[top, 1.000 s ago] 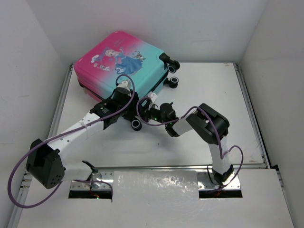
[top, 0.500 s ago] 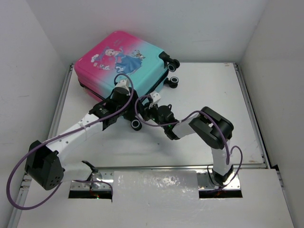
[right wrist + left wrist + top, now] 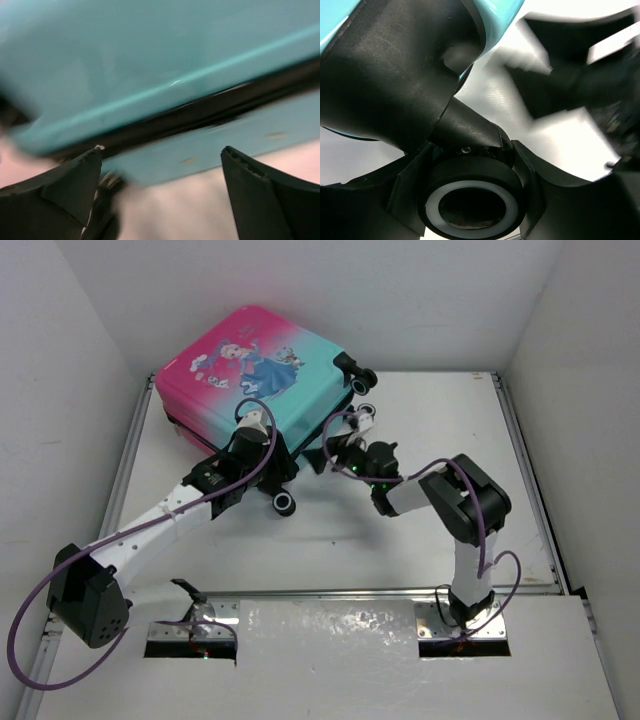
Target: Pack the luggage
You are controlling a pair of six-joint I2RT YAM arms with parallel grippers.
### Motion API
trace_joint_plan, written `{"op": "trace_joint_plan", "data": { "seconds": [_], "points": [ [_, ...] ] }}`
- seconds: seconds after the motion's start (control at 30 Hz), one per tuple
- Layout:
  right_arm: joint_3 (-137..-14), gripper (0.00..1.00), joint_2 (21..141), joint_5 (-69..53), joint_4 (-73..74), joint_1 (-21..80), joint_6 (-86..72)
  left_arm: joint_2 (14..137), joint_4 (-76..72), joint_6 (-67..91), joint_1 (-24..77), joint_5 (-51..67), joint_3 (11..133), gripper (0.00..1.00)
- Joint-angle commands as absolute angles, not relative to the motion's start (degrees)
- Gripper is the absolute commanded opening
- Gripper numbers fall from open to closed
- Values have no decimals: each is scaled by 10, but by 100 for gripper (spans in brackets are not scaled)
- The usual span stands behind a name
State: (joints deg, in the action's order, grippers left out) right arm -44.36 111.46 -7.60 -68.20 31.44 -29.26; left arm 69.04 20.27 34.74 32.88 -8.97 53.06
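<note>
**Now: luggage closed, one gripper on a wheel**

You have the luggage [image 3: 255,365] lying flat at the far left of the table [image 3: 450,440], close to the back wall. Its two shells are closed together, so you cannot see whether anything is inside. The upper shell runs from pink on the left to teal on the right and carries a cartoon princess print. No lettering or brand on it can be read from the overhead view.

Your left gripper [image 3: 470,150] sits at the near right corner of the case. Its fingers stand partly apart, pressed against either side of a black wheel [image 3: 285,502] with a white ring.

Your right gripper [image 3: 160,155] is spread wide and holds nothing. It points at the teal side of the case, just beside the black seam [image 3: 200,112] between the shells.
</note>
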Motion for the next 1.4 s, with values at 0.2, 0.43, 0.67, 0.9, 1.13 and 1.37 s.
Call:
{"op": "trace_joint_plan", "data": {
  "seconds": [0.2, 0.43, 0.67, 0.9, 1.13, 1.37],
  "points": [
    [-453, 99, 1134, -135, -694, 448, -182, 675, 122, 338, 316, -55, 618, 0],
    [-495, 84, 1179, -84, -729, 454, -208, 684, 112, 342, 316, -3, 615, 0],
    [-547, 49, 1198, -66, -731, 459, -222, 680, 110, 337, 316, 20, 606, 0],
    [-560, 15, 1184, -15, -709, 468, -219, 677, 105, 336, 315, 36, 585, 0],
    [-579, 0, 1177, 82, -652, 468, -251, 665, 103, 337, 315, 34, 568, 0],
    [-594, 0, 1173, 228, -562, 469, -293, 652, 104, 337, 315, 17, 563, 0]
  ]
}}
